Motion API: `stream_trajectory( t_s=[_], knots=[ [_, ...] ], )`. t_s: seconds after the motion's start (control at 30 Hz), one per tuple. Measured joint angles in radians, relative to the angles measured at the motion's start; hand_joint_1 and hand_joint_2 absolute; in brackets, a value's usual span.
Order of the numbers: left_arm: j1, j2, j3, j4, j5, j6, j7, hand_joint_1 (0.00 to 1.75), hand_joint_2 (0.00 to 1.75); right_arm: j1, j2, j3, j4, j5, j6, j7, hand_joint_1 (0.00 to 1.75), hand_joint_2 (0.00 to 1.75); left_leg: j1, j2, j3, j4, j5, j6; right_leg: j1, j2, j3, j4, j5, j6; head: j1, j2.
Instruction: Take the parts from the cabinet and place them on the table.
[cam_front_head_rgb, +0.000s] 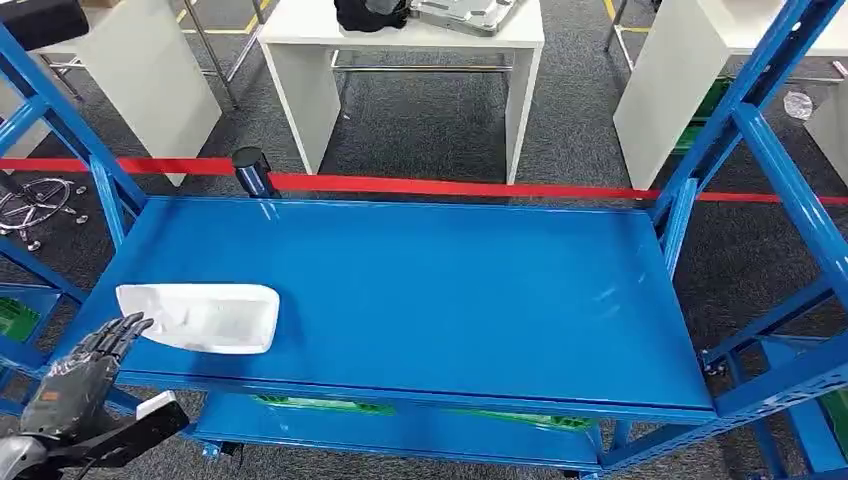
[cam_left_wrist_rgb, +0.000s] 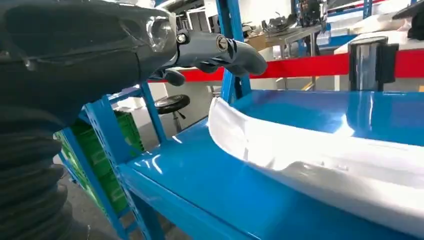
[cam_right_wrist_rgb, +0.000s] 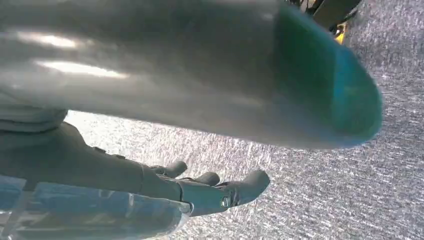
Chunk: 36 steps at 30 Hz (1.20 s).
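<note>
Left hand: left hand (cam_front_head_rgb: 88, 352) hovers at the near-left corner of the blue shelf (cam_front_head_rgb: 430, 290), fingers stretched out and apart, holding nothing. Fingertips sit just short of the white part's near-left edge; from the head view I cannot tell whether they touch it.
Left hand, wrist view: thumb and fingers (cam_left_wrist_rgb: 220, 50) extended above the part's rim, apart from it.
Right hand: right hand (cam_right_wrist_rgb: 200, 190) hangs low over grey carpet (cam_right_wrist_rgb: 325, 175), fingers loosely extended, nothing in it. A blurred grey-green shape crosses close to that camera; cannot tell what it is.
Part: white part (cam_front_head_rgb: 200, 317), a shallow moulded panel, lies flat on the shelf's left end, near the front edge. Same part seen in the left wrist view (cam_left_wrist_rgb: 320, 160), glossy, curved rim towards the hand.
Destination: white table (cam_front_head_rgb: 400, 40) stands beyond the red barrier tape (cam_front_head_rgb: 450, 186), well apart from the shelf. Dark item and a grey tray-like item already lie on it; cannot tell whether these are task parts.
Progress: judged early. Part not yet grasped, not lifted, not carried.
Remaining: close the hand on the part, lift clear of the shelf, carry to the table, set down.
Risk: wide thin panel, smooth surface; one-hand hold at the edge could slip or tilt.
</note>
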Motion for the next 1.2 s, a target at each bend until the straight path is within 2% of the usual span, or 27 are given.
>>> stream_trajectory(
  t_s=[0.03, 0.1, 0.13, 0.17, 0.23, 0.27, 0.33, 0.37, 0.43, 0.47, 0.5, 0.53, 0.57, 0.63, 0.67, 0.7, 0.77, 0.83, 0.87, 0.93, 0.97, 1.0, 1.03, 1.07, 1.13, 1.17, 1.2],
  knots=[
    [-0.002, 0.0, 0.003, 0.003, 0.0, 0.0, 0.0, 0.0, 1.75, -0.001, 0.0, 0.001, 0.0, 0.001, 0.003, -0.002, 0.0, 0.0, 0.0, 0.0, 0.015, -0.037, 0.029, 0.003, 0.002, 0.0, 0.001, 0.0, 0.0, 0.0, 0.0, 0.0],
    [-0.012, 0.0, 0.006, 0.007, -0.001, 0.0, -0.001, 0.0, 1.75, -0.004, 0.0, 0.003, 0.0, 0.003, 0.011, -0.008, 0.0, 0.0, -0.003, 0.0, 0.099, -0.21, 0.116, 0.017, 0.005, 0.002, 0.003, 0.0, 0.0, 0.0, 0.0, 0.0],
    [-0.021, 0.0, 0.01, 0.01, -0.003, 0.0, -0.004, 0.0, 1.75, -0.005, 0.0, 0.005, 0.0, 0.004, 0.013, -0.011, 0.0, 0.0, -0.008, 0.0, 0.14, -0.296, 0.134, 0.028, 0.005, 0.002, 0.004, -0.001, 0.0, 0.001, 0.0, 0.0],
    [-0.031, 0.0, 0.012, 0.015, -0.008, 0.0, -0.005, 0.0, 1.75, -0.007, 0.003, 0.006, 0.0, 0.005, 0.014, -0.013, 0.0, 0.0, -0.013, 0.002, 0.143, -0.298, 0.126, 0.032, 0.01, 0.002, 0.001, -0.003, 0.001, 0.004, 0.003, 0.0],
    [-0.042, 0.001, 0.018, 0.023, -0.014, 0.002, -0.008, 0.0, 1.75, -0.009, 0.001, 0.009, 0.0, 0.006, 0.014, -0.014, 0.0, 0.0, -0.021, 0.002, 0.141, -0.303, 0.13, 0.037, 0.005, 0.001, 0.0, -0.004, 0.003, 0.008, 0.001, 0.0],
    [-0.05, 0.0, 0.021, 0.029, -0.021, 0.002, -0.011, 0.0, 1.75, -0.01, 0.003, 0.009, 0.0, 0.007, 0.015, -0.014, 0.0, 0.0, -0.023, 0.001, 0.139, -0.304, 0.13, 0.041, 0.004, -0.001, 0.002, -0.009, 0.005, 0.016, 0.0, 0.0],
    [-0.065, -0.003, 0.022, 0.038, -0.024, 0.002, -0.015, 0.0, 1.75, -0.014, 0.004, 0.011, 0.0, 0.01, 0.015, -0.017, 0.0, 0.0, -0.013, 0.003, 0.16, -0.333, 0.148, 0.052, 0.005, -0.001, -0.005, 0.005, -0.004, 0.02, 0.002, 0.0],
    [-0.075, -0.004, 0.023, 0.044, -0.031, 0.0, -0.016, 0.0, 1.75, -0.015, 0.004, 0.011, 0.0, 0.011, 0.015, -0.019, 0.0, 0.0, -0.014, 0.004, 0.16, -0.336, 0.152, 0.059, 0.006, -0.001, -0.026, 0.048, -0.032, 0.015, 0.003, 0.0],
    [-0.083, -0.01, 0.022, 0.058, -0.04, -0.005, -0.019, 0.0, 1.75, -0.016, 0.004, 0.012, 0.0, 0.013, 0.015, -0.022, 0.0, 0.0, -0.015, 0.004, 0.155, -0.336, 0.154, 0.062, 0.004, -0.001, -0.104, 0.212, -0.102, 0.007, 0.003, 0.0],
    [-0.086, -0.013, 0.021, 0.065, -0.042, -0.006, -0.021, 0.0, 1.75, -0.016, 0.004, 0.014, 0.0, 0.014, 0.017, -0.024, 0.0, 0.0, -0.015, 0.004, 0.153, -0.335, 0.154, 0.062, 0.004, -0.001, -0.136, 0.278, -0.122, 0.009, 0.003, 0.0],
    [-0.091, -0.016, 0.019, 0.076, -0.045, -0.007, -0.023, 0.0, 1.75, -0.015, 0.004, 0.016, 0.0, 0.017, 0.022, -0.024, 0.0, 0.0, -0.014, 0.003, 0.152, -0.334, 0.154, 0.062, 0.003, -0.001, -0.151, 0.309, -0.123, 0.016, 0.003, 0.0],
    [-0.096, -0.02, 0.017, 0.085, -0.053, -0.008, -0.026, 0.0, 1.75, -0.015, 0.004, 0.018, 0.0, 0.018, 0.023, -0.026, 0.0, 0.0, -0.014, 0.003, 0.152, -0.332, 0.154, 0.061, 0.0, -0.001, -0.137, 0.282, -0.105, 0.028, 0.003, 0.0],
    [-0.103, -0.023, 0.015, 0.094, -0.056, -0.008, -0.03, 0.0, 1.75, -0.016, 0.003, 0.02, 0.0, 0.019, 0.024, -0.027, 0.0, 0.0, -0.012, 0.002, 0.152, -0.329, 0.153, 0.06, -0.003, -0.001, -0.104, 0.216, -0.075, 0.04, 0.003, 0.0],
    [-0.117, -0.029, 0.01, 0.109, -0.063, -0.008, -0.034, 0.0, 1.75, -0.019, 0.001, 0.025, 0.0, 0.019, 0.024, -0.029, 0.0, 0.0, -0.011, 0.001, 0.149, -0.314, 0.146, 0.05, -0.008, -0.003, -0.007, 0.028, -0.01, 0.058, 0.004, 0.0],
    [-0.12, -0.031, 0.009, 0.113, -0.064, -0.008, -0.034, 0.0, 1.75, -0.021, 0.002, 0.026, 0.0, 0.019, 0.025, -0.029, 0.0, 0.0, -0.015, 0.001, 0.145, -0.307, 0.141, 0.043, -0.005, -0.002, -0.003, 0.015, -0.017, 0.042, 0.003, 0.0],
    [-0.125, -0.031, 0.006, 0.117, -0.069, -0.008, -0.036, 0.0, 1.75, -0.021, 0.001, 0.026, 0.0, 0.019, 0.026, -0.031, 0.0, 0.0, -0.019, 0.001, 0.142, -0.3, 0.137, 0.037, -0.005, 0.0, -0.004, 0.006, -0.009, 0.029, 0.002, 0.0],
    [-0.143, -0.032, 0.002, 0.13, -0.076, -0.008, -0.044, 0.0, 1.75, -0.021, 0.002, 0.027, 0.0, 0.022, 0.026, -0.03, 0.0, 0.0, -0.017, 0.001, 0.142, -0.304, 0.141, 0.029, 0.0, 0.0, -0.006, 0.009, -0.008, 0.018, 0.002, 0.0],
    [-0.16, -0.034, -0.001, 0.145, -0.084, -0.009, -0.05, 0.0, 1.75, -0.024, 0.002, 0.029, 0.0, 0.024, 0.029, -0.031, 0.0, 0.0, -0.012, 0.001, 0.138, -0.291, 0.132, 0.021, -0.009, 0.0, -0.001, 0.005, -0.003, 0.009, 0.002, 0.0],
    [-0.17, -0.034, -0.003, 0.151, -0.085, -0.01, -0.053, 0.0, 1.75, -0.025, 0.001, 0.03, 0.0, 0.024, 0.029, -0.031, 0.0, 0.0, -0.01, 0.001, 0.119, -0.256, 0.102, 0.014, -0.009, -0.001, -0.001, 0.005, -0.001, 0.003, -0.003, 0.0],
    [-0.196, -0.037, -0.012, 0.173, -0.09, -0.012, -0.057, 0.0, 1.75, -0.026, 0.001, 0.033, 0.0, 0.027, 0.031, -0.031, 0.0, 0.0, -0.007, 0.001, 0.047, -0.096, 0.021, 0.003, -0.006, -0.001, -0.004, 0.006, 0.0, 0.001, -0.003, 0.0],
    [-0.201, -0.039, -0.016, 0.183, -0.091, -0.014, -0.058, 0.0, 1.75, -0.026, 0.002, 0.034, 0.0, 0.028, 0.031, -0.031, 0.0, 0.0, -0.005, 0.001, 0.011, -0.016, -0.007, 0.002, -0.005, -0.001, -0.006, 0.006, 0.0, 0.001, -0.003, 0.0],
    [-0.204, -0.041, -0.02, 0.192, -0.091, -0.015, -0.058, 0.0, 1.75, -0.026, 0.002, 0.035, 0.0, 0.029, 0.031, -0.031, 0.0, 0.0, -0.004, 0.001, -0.008, 0.023, -0.011, 0.002, -0.003, 0.0, -0.006, 0.006, 0.0, 0.001, -0.003, 0.0],
    [-0.208, -0.043, -0.024, 0.199, -0.091, -0.015, -0.059, 0.0, 1.75, -0.026, 0.002, 0.035, 0.0, 0.029, 0.031, -0.031, 0.0, 0.0, -0.004, 0.001, -0.003, 0.011, 0.006, 0.004, -0.002, 0.0, -0.005, 0.006, 0.0, 0.001, -0.003, 0.0],
    [-0.213, -0.045, -0.027, 0.203, -0.091, -0.015, -0.06, 0.0, 1.75, -0.026, 0.002, 0.035, 0.0, 0.029, 0.031, -0.031, 0.0, 0.0, -0.004, 0.001, 0.022, -0.043, 0.041, 0.008, 0.0, 0.001, -0.004, 0.006, 0.0, 0.001, -0.003, 0.0],
    [-0.226, -0.044, -0.029, 0.21, -0.091, -0.015, -0.063, 0.0, 1.75, -0.029, 0.002, 0.035, 0.0, 0.03, 0.031, -0.031, 0.0, 0.0, -0.008, 0.0, 0.117, -0.235, 0.131, 0.027, 0.003, 0.003, 0.0, 0.006, 0.0, 0.001, -0.003, 0.0],
    [-0.233, -0.043, -0.029, 0.212, -0.091, -0.015, -0.064, 0.0, 1.75, -0.029, 0.005, 0.036, 0.0, 0.031, 0.031, -0.031, 0.0, 0.0, -0.014, -0.001, 0.143, -0.285, 0.126, 0.038, 0.001, 0.003, -0.002, 0.005, 0.0, 0.001, -0.001, 0.0],
    [-0.237, -0.045, -0.031, 0.216, -0.092, -0.015, -0.064, 0.0, 1.75, -0.032, 0.006, 0.036, 0.0, 0.031, 0.031, -0.031, 0.0, 0.0, -0.018, 0.002, 0.144, -0.297, 0.124, 0.039, 0.01, 0.003, -0.008, 0.006, 0.001, 0.004, -0.002, 0.0]
  ],
)
